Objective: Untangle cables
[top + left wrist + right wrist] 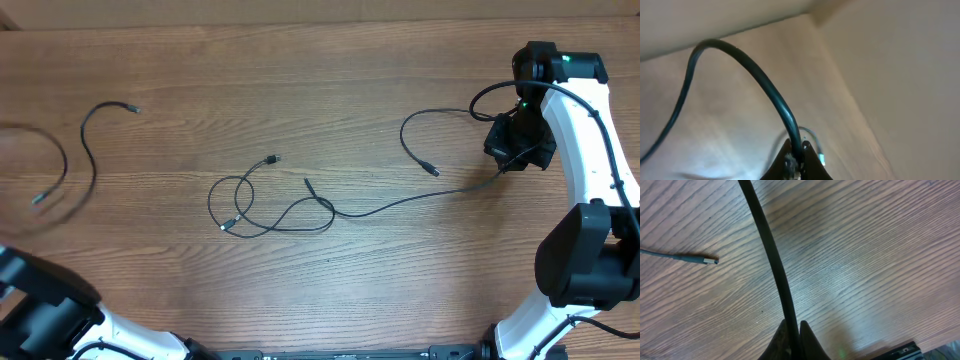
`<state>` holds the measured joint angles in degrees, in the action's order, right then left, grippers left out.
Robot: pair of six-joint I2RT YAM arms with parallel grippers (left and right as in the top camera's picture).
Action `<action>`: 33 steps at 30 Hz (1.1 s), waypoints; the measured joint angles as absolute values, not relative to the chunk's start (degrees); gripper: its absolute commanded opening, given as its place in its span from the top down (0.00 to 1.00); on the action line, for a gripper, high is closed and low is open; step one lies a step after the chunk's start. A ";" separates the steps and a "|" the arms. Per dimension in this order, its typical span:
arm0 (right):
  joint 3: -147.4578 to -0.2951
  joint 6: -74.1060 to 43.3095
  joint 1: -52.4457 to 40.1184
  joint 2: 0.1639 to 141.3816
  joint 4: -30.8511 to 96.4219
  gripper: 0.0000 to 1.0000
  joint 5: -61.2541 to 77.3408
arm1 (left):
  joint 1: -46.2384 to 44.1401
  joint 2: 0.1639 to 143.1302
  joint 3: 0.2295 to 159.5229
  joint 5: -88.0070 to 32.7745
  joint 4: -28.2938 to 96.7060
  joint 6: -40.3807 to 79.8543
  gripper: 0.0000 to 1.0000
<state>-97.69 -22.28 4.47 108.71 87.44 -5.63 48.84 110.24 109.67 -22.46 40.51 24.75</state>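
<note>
Several thin black cables lie on the wooden table. A looped tangle (pixel 262 208) sits mid-table, and one long strand (pixel 400 203) runs from it to my right gripper (pixel 507 162), which is shut on it. In the right wrist view that cable (pixel 771 255) rises from my shut right gripper (pixel 795 332). Another cable (pixel 410 135) curls beside it, ending in a plug (pixel 434 172). A separate cable (pixel 88 150) at the far left looks blurred. The left wrist view has my left gripper (pixel 799 150) shut on a black cable (pixel 755 70), with a small pale plug (pixel 821 160) beside it.
My white right arm (pixel 590 130) stands over the right edge of the table. The left arm's base (pixel 45 320) sits at the bottom left corner. A loose plug end (pixel 707 260) lies on the wood left of the right gripper.
</note>
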 measured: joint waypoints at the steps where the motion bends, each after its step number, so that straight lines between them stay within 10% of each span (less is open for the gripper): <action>1: -97.69 -22.26 4.47 108.71 87.42 0.96 -5.45 | 47.27 110.24 111.07 -22.55 41.50 23.42 0.96; 3: -97.69 -22.26 4.47 108.71 87.46 0.96 -5.30 | 44.40 110.24 112.33 -22.39 43.64 21.04 0.87; 6: -97.69 -22.26 4.47 108.71 87.46 0.96 -5.30 | 39.64 110.24 112.53 -20.38 49.32 17.61 0.00; 33: -97.69 -22.24 4.47 108.71 87.90 0.96 -4.84 | 31.33 110.28 112.46 -6.70 81.14 17.91 0.04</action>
